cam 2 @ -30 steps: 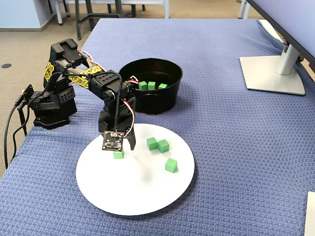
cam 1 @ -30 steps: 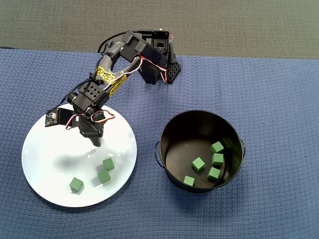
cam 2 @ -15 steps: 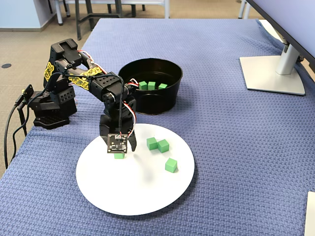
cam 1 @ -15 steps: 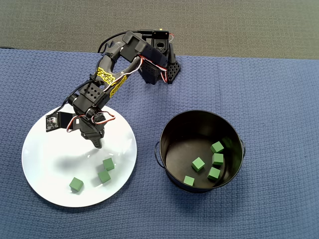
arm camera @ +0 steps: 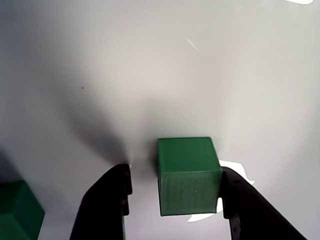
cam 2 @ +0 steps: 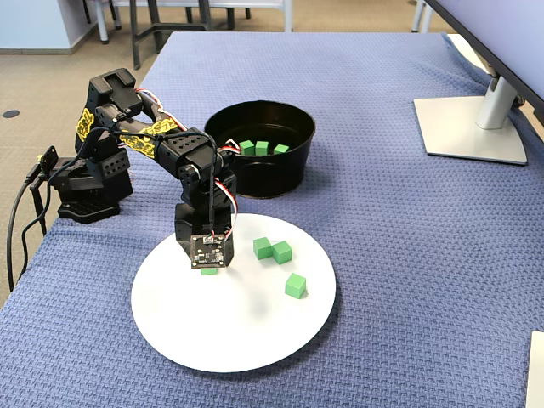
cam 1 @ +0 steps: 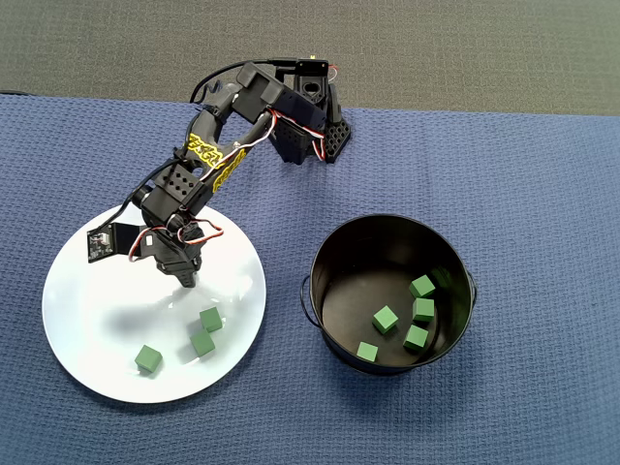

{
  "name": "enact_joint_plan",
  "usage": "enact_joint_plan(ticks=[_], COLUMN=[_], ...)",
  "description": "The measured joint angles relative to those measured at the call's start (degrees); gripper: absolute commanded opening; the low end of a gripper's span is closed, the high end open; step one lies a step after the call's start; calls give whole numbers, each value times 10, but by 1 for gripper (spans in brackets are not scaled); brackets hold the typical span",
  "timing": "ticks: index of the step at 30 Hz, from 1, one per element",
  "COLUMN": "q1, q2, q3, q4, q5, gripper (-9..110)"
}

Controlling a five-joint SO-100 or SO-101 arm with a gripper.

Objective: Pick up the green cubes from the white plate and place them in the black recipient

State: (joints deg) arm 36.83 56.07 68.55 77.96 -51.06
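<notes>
A bumpy blue cloth (cam 2: 382, 221) covers the counter. A screen stand (cam 2: 476, 127) sits on it. Brown floor (cam 2: 34, 85) lies behind, with chair legs (cam 2: 153, 25).

Matte green cubes (arm camera: 189, 175), glossy white plate (cam 2: 255, 331), shiny black pot (cam 1: 334, 262), woven blue cloth (cam 2: 408, 255).

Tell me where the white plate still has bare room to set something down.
On the white plate, the near half toward the fixed camera, below the three loose green cubes, is bare. It is crowded under the end effector, which straddles a fourth green cube.
</notes>
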Motion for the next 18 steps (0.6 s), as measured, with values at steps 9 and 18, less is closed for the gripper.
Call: enact_joint_plan(ticks=[9, 18], q1=[0, 0], q2=[4, 201], q3=[9, 105], q4=[-9, -30], q5=[-4, 107], gripper=[0, 0])
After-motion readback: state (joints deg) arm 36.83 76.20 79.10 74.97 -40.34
